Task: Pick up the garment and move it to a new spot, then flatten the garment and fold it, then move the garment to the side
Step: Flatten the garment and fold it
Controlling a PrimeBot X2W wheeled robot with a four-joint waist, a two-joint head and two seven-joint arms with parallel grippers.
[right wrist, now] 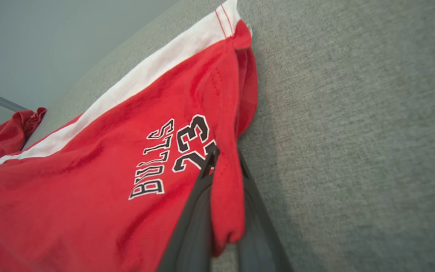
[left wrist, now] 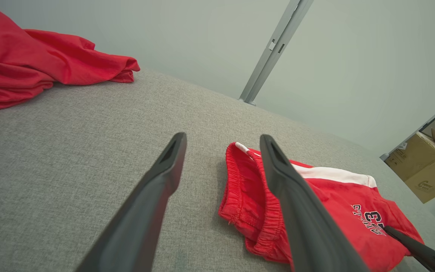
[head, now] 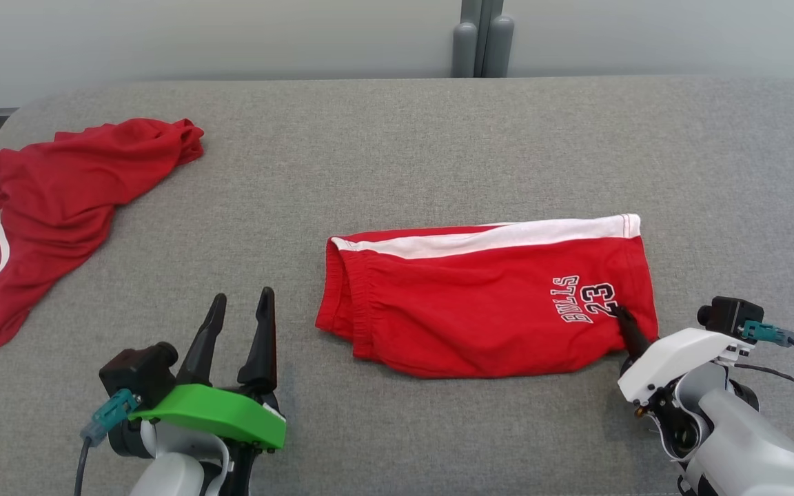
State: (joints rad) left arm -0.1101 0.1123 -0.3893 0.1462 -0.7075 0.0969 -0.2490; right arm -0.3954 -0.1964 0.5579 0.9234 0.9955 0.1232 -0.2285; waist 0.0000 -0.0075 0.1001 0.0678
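Grey cloth covers the wide table [head: 397, 138], with a pale wall behind. At the far left lies a crumpled red garment [head: 59, 213] with white trim. Nearer the robot, the left gripper [head: 242, 295] hovers over bare cloth with its fingers spread wide, holding nothing. Right of it, the red shorts [head: 480, 303] lie folded near the table's middle, waistband to the left and white stripe along the far edge. The right gripper [head: 623, 317] is pinched tight on their right hem beside the "23" print.
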